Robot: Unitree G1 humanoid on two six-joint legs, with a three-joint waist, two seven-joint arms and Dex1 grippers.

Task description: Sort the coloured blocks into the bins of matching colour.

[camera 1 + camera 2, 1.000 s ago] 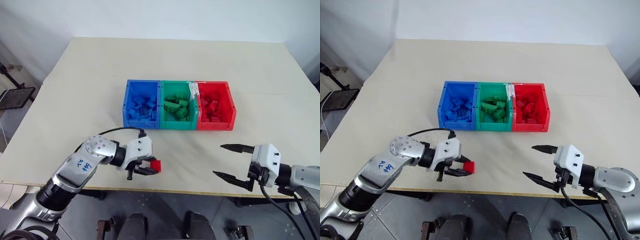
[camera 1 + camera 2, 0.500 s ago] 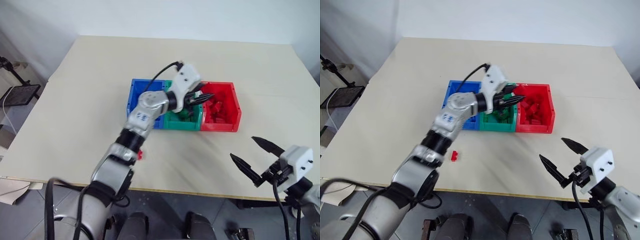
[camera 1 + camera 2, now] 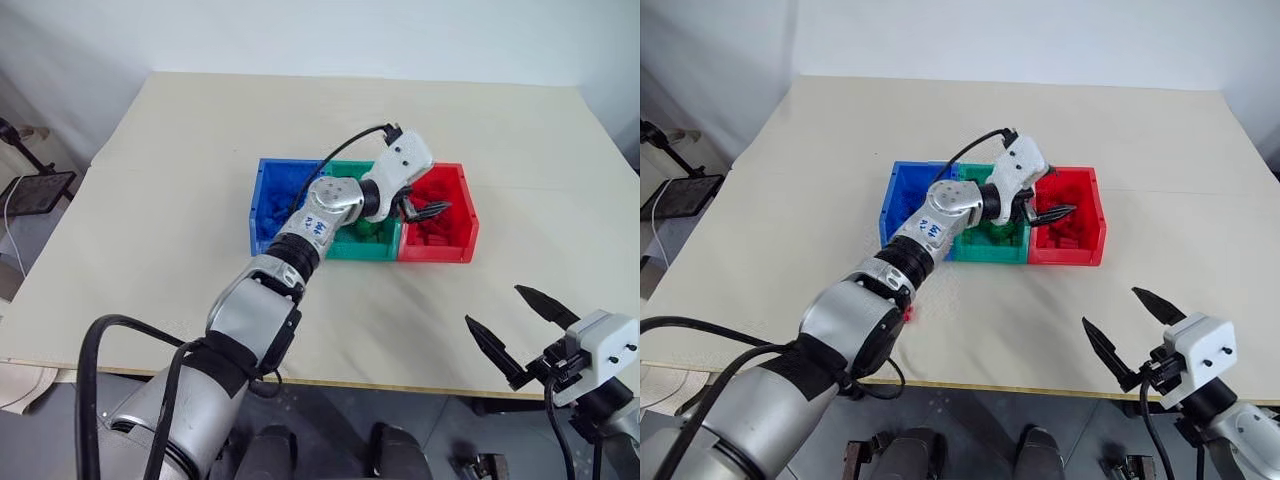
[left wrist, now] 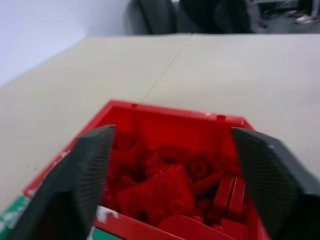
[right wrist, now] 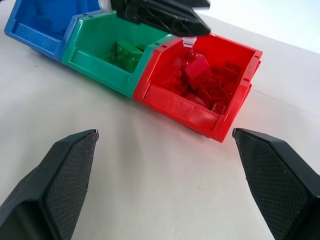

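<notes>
The bins stand joined in a row mid-table: blue (image 3: 268,205), green (image 3: 352,247) and red (image 3: 442,247). Each holds blocks of its own colour. My left gripper (image 3: 430,210) hangs over the red bin, open, with nothing between its fingers (image 4: 95,160). Below it lies the pile of red blocks (image 4: 170,187), and one red block (image 5: 198,65) sits tilted on top. A small red block (image 3: 907,316) lies on the table beside my left arm, partly hidden by it. My right gripper (image 3: 493,306) is open and empty near the table's front right edge.
The pale table (image 3: 180,180) is bare around the bins. A black stand (image 3: 35,185) stands off the table's left side. My left arm reaches across the table's middle from the front edge to the bins.
My left arm swung from the table's front edge, carrying a red block, up over the red bin, and its jaws opened. My right gripper drew back a little toward the front right.
</notes>
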